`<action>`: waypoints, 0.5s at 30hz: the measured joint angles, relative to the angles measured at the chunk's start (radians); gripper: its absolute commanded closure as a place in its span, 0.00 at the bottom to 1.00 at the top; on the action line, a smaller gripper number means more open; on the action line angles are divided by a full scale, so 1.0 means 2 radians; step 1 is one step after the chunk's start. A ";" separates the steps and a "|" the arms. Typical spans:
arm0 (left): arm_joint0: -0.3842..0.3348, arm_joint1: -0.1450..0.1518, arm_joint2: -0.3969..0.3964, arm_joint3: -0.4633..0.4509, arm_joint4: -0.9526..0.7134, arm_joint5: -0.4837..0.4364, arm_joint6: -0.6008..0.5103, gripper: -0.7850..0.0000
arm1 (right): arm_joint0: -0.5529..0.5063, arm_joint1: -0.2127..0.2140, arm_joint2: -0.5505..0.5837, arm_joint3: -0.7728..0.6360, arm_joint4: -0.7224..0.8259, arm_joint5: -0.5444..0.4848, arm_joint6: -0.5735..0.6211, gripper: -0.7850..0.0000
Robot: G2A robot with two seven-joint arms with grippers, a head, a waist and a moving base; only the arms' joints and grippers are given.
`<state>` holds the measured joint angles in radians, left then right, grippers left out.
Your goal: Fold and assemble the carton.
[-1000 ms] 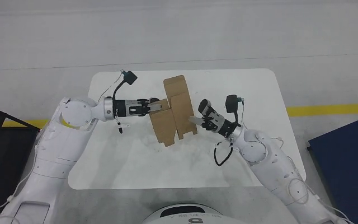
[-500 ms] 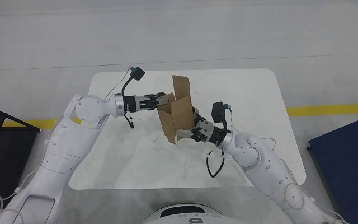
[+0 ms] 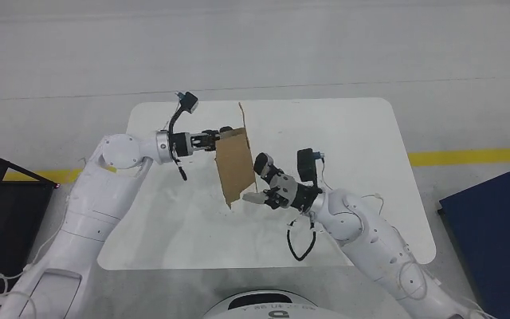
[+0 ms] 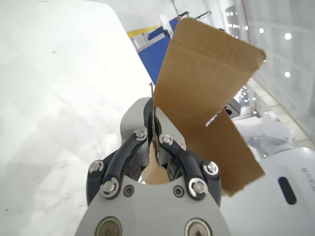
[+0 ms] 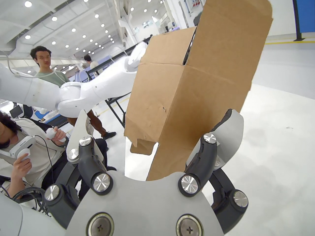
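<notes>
The brown cardboard carton point(image 3: 234, 165) is held up above the white table point(image 3: 358, 135), partly unfolded, with its flaps loose. My left gripper point(image 3: 217, 137) is shut on the carton's upper edge; the left wrist view shows its fingers point(image 4: 150, 114) pinching a thin cardboard edge, with the carton's panel point(image 4: 206, 74) rising beyond. My right gripper point(image 3: 256, 182) is open at the carton's lower right side. In the right wrist view the carton point(image 5: 187, 87) stands between the spread fingers point(image 5: 231, 124) of the right gripper point(image 5: 157, 126), with its lowest flap reaching down to the palm.
The table has rounded corners and bare room on all sides of the carton. A blue panel point(image 3: 478, 215) stands on the floor at the right, and a yellow floor line point(image 3: 462, 156) runs past the table's right edge.
The carton has turned a little while held up in the air. My left gripper stayed shut on it. My right gripper moved left and now stands open around the carton's lower part.
</notes>
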<state>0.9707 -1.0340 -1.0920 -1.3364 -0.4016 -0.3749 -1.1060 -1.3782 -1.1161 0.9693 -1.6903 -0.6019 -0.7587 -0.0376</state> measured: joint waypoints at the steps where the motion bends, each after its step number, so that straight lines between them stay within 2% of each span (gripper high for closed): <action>1: -0.004 -0.001 0.001 0.011 -0.027 -0.002 -0.018 1.00 | -0.002 -0.001 0.004 -0.001 0.002 -0.004 -0.016 0.00; 9: -0.066 -0.028 0.036 0.138 -0.247 0.022 -0.188 1.00 | -0.028 -0.004 0.046 -0.004 -0.022 -0.019 -0.146 0.00; 11: -0.081 -0.036 0.049 0.165 -0.282 0.043 -0.212 1.00 | -0.045 -0.002 0.066 -0.012 -0.034 -0.025 -0.169 0.00; 15: -0.097 -0.048 0.076 0.193 -0.343 0.074 -0.215 1.00 | -0.079 0.002 0.100 -0.030 -0.049 -0.032 -0.194 0.00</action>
<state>0.7768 -1.1290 -0.9400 -0.9511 -1.0872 -0.2270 -1.5365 -1.5360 -1.1116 1.1696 -1.7499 -0.7003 -0.8233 -0.4247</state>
